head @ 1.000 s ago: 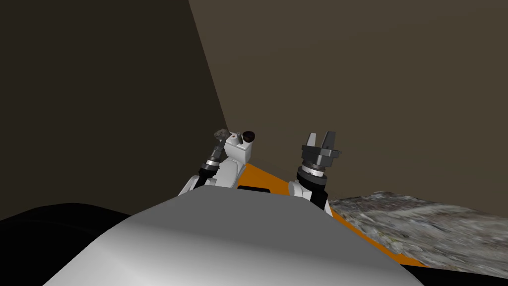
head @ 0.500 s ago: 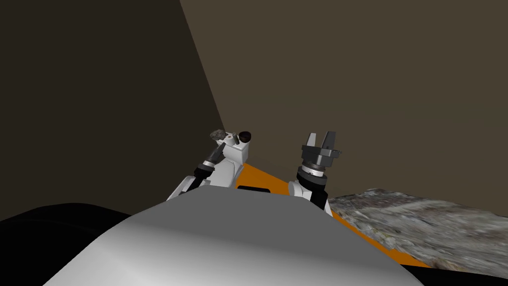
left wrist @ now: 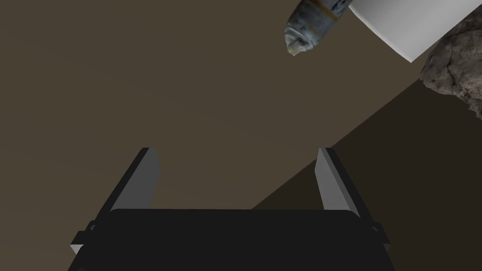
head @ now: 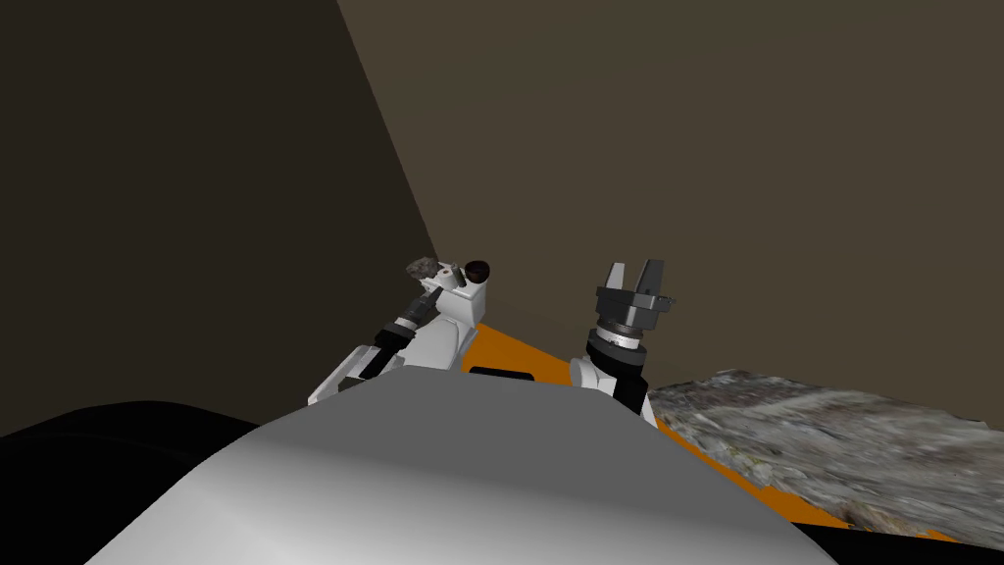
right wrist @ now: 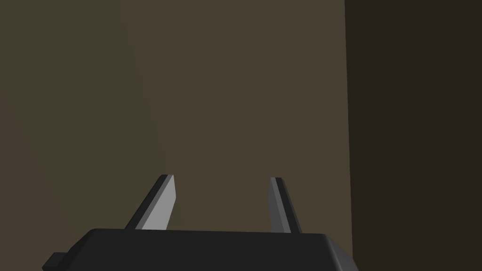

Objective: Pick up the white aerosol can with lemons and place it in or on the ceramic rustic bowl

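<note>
Reach with the left gripper [left wrist: 236, 153], spread wide and holding nothing. Look for the can [left wrist: 308, 28] ahead at about 1 o'clock from its fingers, lying slanted, tip toward the gripper, beside a white block [left wrist: 400, 23] and a rock [left wrist: 456, 75]. Leave the right gripper [head: 634, 268], open and empty, farther off at 3 o'clock.

- my view has turned: the wall corner [head: 389, 137] and the white block [head: 463, 296] now sit further left.
- the left arm [head: 392, 338] has swung out to the left, showing more of its length.
</note>
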